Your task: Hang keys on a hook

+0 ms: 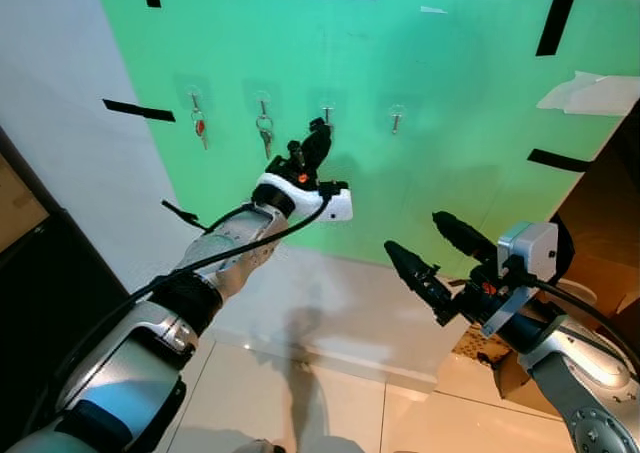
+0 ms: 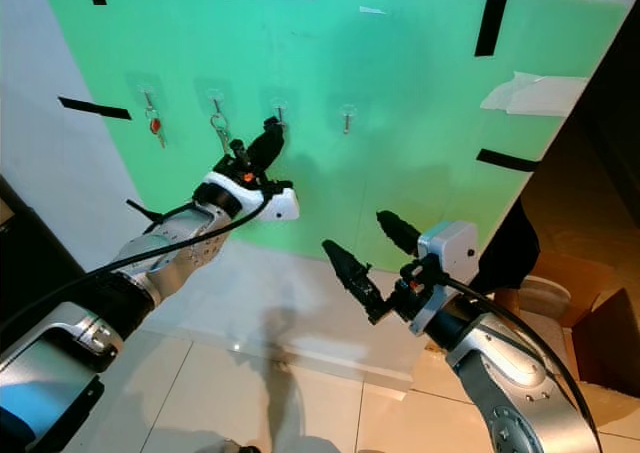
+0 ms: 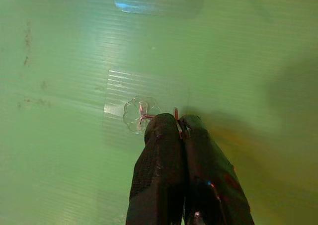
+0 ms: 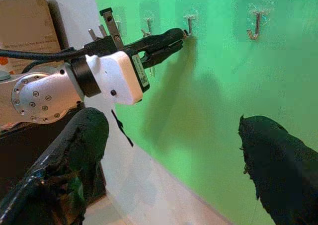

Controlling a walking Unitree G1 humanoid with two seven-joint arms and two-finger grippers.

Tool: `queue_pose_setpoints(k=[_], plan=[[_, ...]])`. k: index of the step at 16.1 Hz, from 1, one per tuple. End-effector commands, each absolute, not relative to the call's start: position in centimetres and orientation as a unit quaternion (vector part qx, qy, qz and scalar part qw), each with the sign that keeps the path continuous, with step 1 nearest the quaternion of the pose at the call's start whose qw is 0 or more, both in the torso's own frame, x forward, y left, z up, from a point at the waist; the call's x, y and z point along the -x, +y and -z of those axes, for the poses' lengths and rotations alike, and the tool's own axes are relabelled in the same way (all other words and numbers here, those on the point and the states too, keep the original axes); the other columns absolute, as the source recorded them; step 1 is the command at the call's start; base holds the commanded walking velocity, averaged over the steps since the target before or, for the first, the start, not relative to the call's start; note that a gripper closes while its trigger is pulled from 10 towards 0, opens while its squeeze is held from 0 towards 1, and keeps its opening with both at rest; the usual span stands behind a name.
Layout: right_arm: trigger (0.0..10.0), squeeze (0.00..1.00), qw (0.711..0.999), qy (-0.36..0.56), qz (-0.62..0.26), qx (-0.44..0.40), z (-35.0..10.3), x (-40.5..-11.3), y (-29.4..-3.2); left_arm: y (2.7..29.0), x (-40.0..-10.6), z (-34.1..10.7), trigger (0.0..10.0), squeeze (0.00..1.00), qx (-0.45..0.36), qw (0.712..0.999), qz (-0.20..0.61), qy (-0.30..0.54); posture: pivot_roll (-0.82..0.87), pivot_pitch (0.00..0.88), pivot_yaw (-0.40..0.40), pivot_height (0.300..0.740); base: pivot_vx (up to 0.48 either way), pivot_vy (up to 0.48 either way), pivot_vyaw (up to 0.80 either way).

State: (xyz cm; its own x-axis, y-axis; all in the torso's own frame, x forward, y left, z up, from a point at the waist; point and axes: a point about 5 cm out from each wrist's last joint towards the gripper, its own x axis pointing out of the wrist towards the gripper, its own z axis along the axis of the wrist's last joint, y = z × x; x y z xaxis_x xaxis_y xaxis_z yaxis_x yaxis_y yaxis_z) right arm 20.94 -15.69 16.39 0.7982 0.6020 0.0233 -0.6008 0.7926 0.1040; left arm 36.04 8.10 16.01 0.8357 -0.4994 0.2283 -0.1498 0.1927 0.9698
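Four hooks (image 1: 397,119), two holding keys (image 1: 265,133); left claw (image 1: 318,139) at third.

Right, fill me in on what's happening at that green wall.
The robot's left claw is raised to the green board, its closed fingers pressed up at the third hook in a row of four, pinching a thin metal ring beside it. Two hooks to the left already carry keys; the fourth hook is bare. The right claw hangs open, lower down, holding nothing.
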Motion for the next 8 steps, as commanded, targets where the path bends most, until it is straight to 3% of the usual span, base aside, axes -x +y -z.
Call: queue_pose_setpoints(k=[1,2,8], plan=[[10.0,0.0,0.948,0.0,-0.314,-0.051,-16.55,-21.02,-15.8,8.39,-35.69,-13.79,10.0,0.0,-0.629,0.73,0.167,-0.21,-0.24,0.0,0.028,0.74,0.0,0.0,0.0],[10.0,0.0,0.948,0.0,-0.314,-0.051,-16.55,-21.02,-15.8,8.4,-35.64,-13.75,10.0,1.0,-0.619,0.737,0.173,-0.207,-0.24,0.0,0.028,0.74,0.0,0.0,0.0],[10.0,0.0,0.947,0.0,-0.316,-0.051,-16.58,-20.97,-15.74,8.37,-35.4,-13.76,10.0,1.0,-0.604,0.747,0.186,-0.204,-0.24,0.0,0.025,0.74,0.0,0.0,0.0]])
